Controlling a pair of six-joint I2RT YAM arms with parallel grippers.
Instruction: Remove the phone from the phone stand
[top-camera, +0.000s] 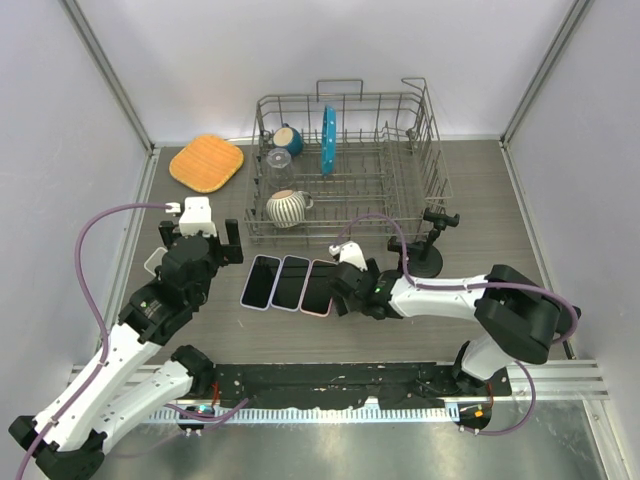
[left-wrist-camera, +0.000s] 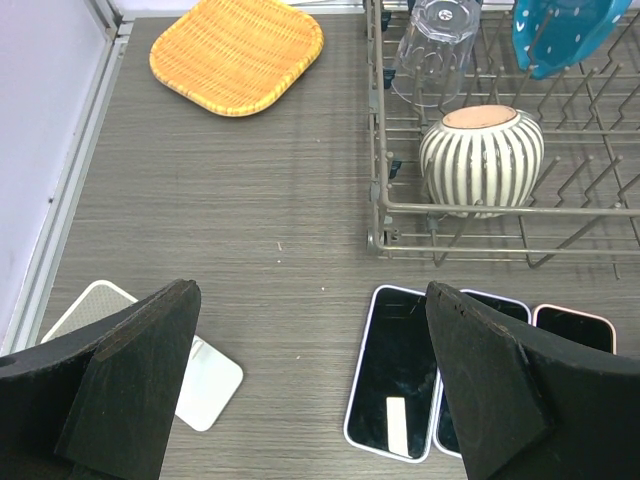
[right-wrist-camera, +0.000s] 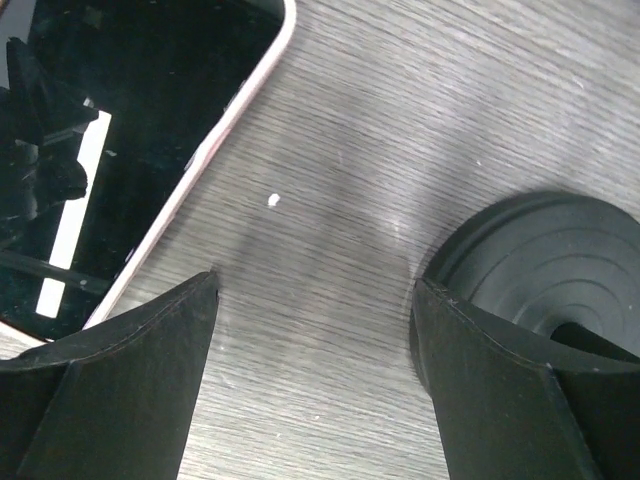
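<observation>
Grey wood-grain surface (top-camera: 480, 200) is lying between white walls, and we are looking down on a wire dish rack (top-camera: 436, 170) standing at the back, with an orange woven mat (top-camera: 206, 163) to its left. In front of the rack we are seeing three phones lying flat, screens up and side by side: one (top-camera: 260, 282), a second (top-camera: 291, 283), and the pink-rimmed phone (top-camera: 318, 288) on the right. The black phone stand (top-camera: 428, 258) is standing to the right of them, apart from all three.

We are finding the right claw (right-wrist-camera: 315, 285) hovering low over the surface with its fingers spread and gripping nothing; its wrist view is showing the pink-rimmed phone's edge on one side and the stand's round base on the other. The left claw (left-wrist-camera: 310, 300) is also hanging wide open (nothing between its fingers), above the bare surface just left of the phones, near a white pad (left-wrist-camera: 205, 385). A striped cup (left-wrist-camera: 482, 160) is sitting in the rack's near corner.
</observation>
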